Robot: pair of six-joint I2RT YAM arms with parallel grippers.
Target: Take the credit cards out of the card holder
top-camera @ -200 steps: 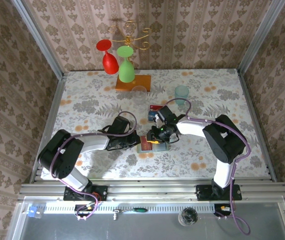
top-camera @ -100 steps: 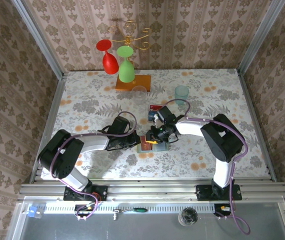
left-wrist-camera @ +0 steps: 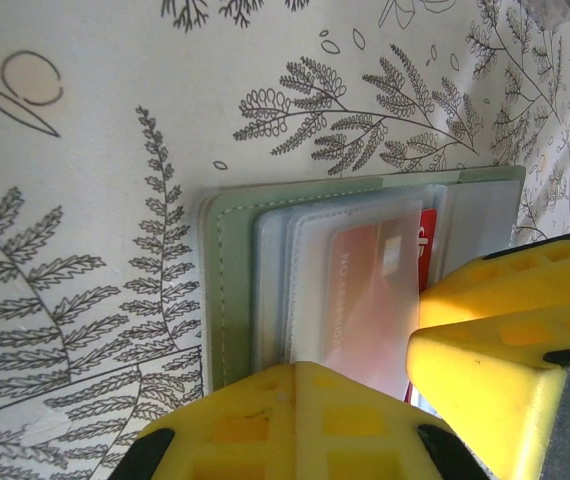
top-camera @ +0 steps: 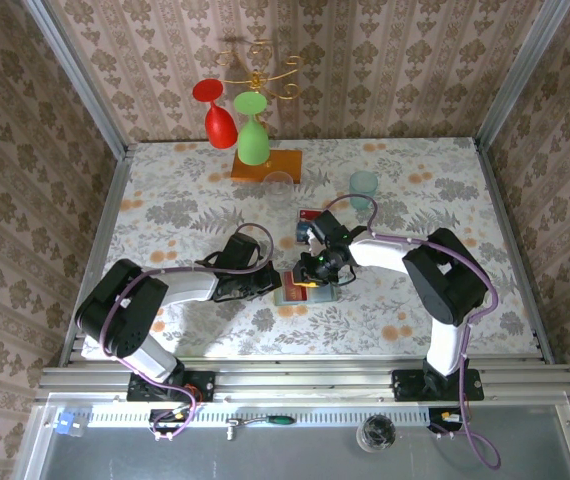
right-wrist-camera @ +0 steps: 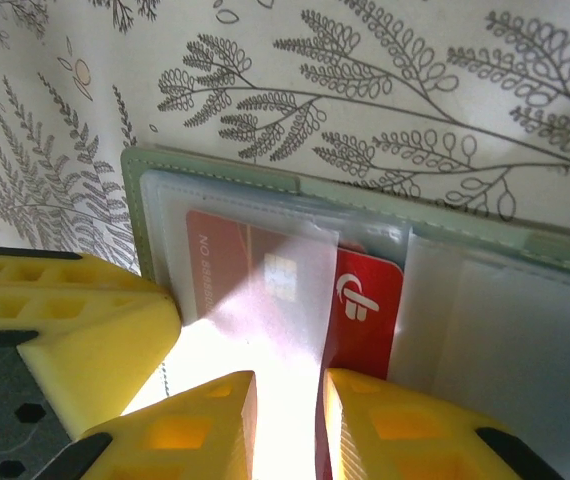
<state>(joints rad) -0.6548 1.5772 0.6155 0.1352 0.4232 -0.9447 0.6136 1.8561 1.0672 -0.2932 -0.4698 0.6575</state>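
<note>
Pale grey-green folding card holder (right-wrist-camera: pixel 215 165) lies open on the fern-printed tabletop (right-wrist-camera: pixel 365 80). Under its clear sleeve, a red plastic card (right-wrist-camera: pixel 365 300) shows a white logo and "NO"; the digits after it blur. Closed tight, the left gripper (top-camera: pixel 265 285) overlaps the holder. The right gripper (right-wrist-camera: pixel 285 385) straddles the sleeve through a narrow gap, its grip unclear.

Two wine glasses (top-camera: pixel 253 140), two cups (top-camera: pixel 363 184), one card holder (top-camera: pixel 305 293).
</note>
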